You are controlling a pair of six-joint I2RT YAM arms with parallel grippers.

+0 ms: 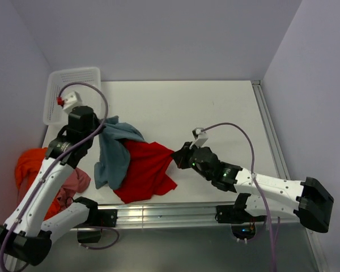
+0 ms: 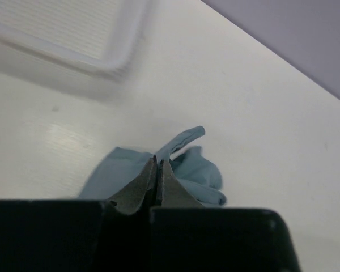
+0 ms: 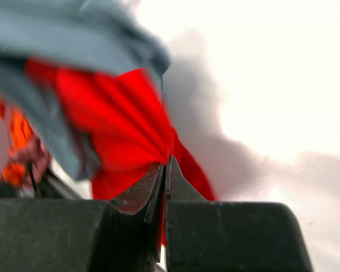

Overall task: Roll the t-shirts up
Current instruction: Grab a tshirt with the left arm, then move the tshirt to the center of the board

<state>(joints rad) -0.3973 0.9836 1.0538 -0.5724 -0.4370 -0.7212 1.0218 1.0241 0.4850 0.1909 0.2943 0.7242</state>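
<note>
A bright red t-shirt (image 1: pixel 147 170) lies spread near the table's front, partly under a crumpled blue-grey t-shirt (image 1: pixel 114 152). My right gripper (image 1: pixel 178 154) is shut on the red shirt's right corner and holds it lifted; the red cloth (image 3: pixel 124 124) bunches at its closed tips (image 3: pixel 165 164). My left gripper (image 1: pixel 100 128) is shut on the blue-grey shirt's upper edge; the cloth (image 2: pixel 198 170) shows just beyond its closed tips (image 2: pixel 157 163). An orange t-shirt (image 1: pixel 31 164) and a pinkish one (image 1: pixel 75 182) lie heaped at the left, partly hidden by my left arm.
A white mesh basket (image 1: pixel 68 93) stands at the back left corner, also blurred at the top left of the left wrist view (image 2: pixel 73 34). A metal rail (image 1: pixel 158 212) runs along the table's front edge. Walls close in on the left and right.
</note>
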